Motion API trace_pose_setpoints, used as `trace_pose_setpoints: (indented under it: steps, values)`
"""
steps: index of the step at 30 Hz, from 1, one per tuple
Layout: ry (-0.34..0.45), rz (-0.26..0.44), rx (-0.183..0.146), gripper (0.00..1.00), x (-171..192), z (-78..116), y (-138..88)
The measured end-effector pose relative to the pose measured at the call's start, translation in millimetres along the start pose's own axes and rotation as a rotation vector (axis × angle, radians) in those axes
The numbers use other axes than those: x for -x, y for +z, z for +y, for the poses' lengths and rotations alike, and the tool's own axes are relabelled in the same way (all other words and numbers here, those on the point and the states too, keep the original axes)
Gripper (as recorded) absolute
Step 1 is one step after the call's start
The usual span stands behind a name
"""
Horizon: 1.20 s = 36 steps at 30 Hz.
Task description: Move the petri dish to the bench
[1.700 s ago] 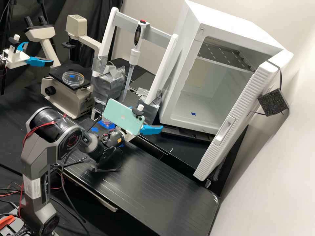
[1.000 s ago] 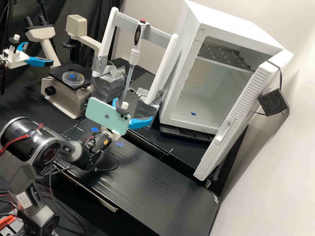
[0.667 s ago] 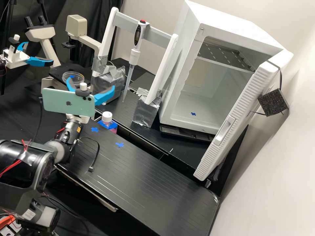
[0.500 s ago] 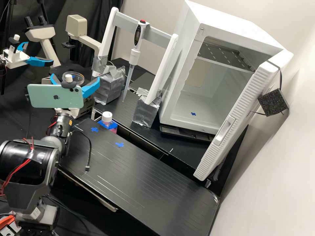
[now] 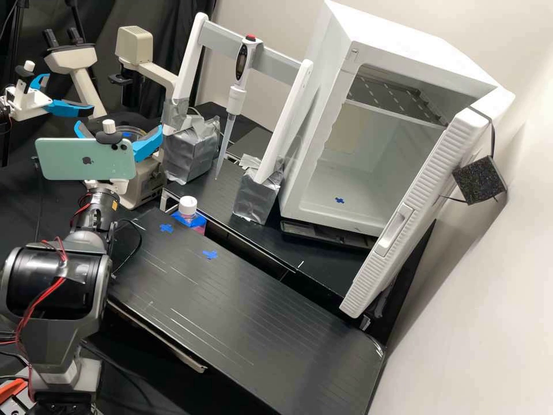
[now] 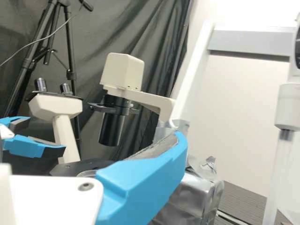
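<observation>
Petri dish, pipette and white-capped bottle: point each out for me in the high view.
Petri dish (image 5: pixel 136 132): high view, on its clear round top.
Pipette (image 5: pixel 235 100): high view, on its white lower body.
White-capped bottle (image 5: pixel 188 204): high view, on its cap.

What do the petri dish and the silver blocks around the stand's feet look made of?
The petri dish looks like clear, glossy plastic, possibly glass: a blue mark shows through. The silver blocks seem wrapped in shiny tape, judging by creases and ragged edges; their cores are hidden.
</observation>
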Motion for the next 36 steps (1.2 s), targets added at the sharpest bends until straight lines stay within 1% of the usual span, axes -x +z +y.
trace_pose_setpoints:
  steps: [3, 4, 5, 10, 15, 19, 23, 28, 30, 32, 33, 36]
  values:
    - [-0.008, 0.006, -0.003, 1.00, -1.1, -0.8, -2.4]
    - [-0.010, 0.013, 0.003, 1.00, -1.9, -0.9, -4.3]
    - [-0.010, 0.015, 0.003, 1.00, -2.1, -0.9, -4.8]
    - [-0.002, 0.032, 0.006, 1.00, 0.8, 4.2, -9.8]
    - [0.010, 0.073, 0.006, 1.00, -3.3, 9.4, -19.8]
    - [-0.017, 0.112, 0.020, 1.00, -9.1, 8.4, -28.6]
    - [-0.053, 0.136, 0.028, 1.00, -25.6, 0.6, -34.3]
    - [-0.119, 0.120, 0.038, 1.00, -55.1, -18.1, -31.1]
    - [-0.146, 0.103, 0.029, 1.00, -66.7, -25.5, -28.2]
    - [-0.171, 0.086, 0.031, 1.00, -77.8, -31.9, -23.7]
    - [-0.184, 0.076, 0.027, 1.00, -83.5, -35.0, -20.6]
    - [-0.209, 0.024, 0.000, 1.00, -101.5, -41.5, -6.8]
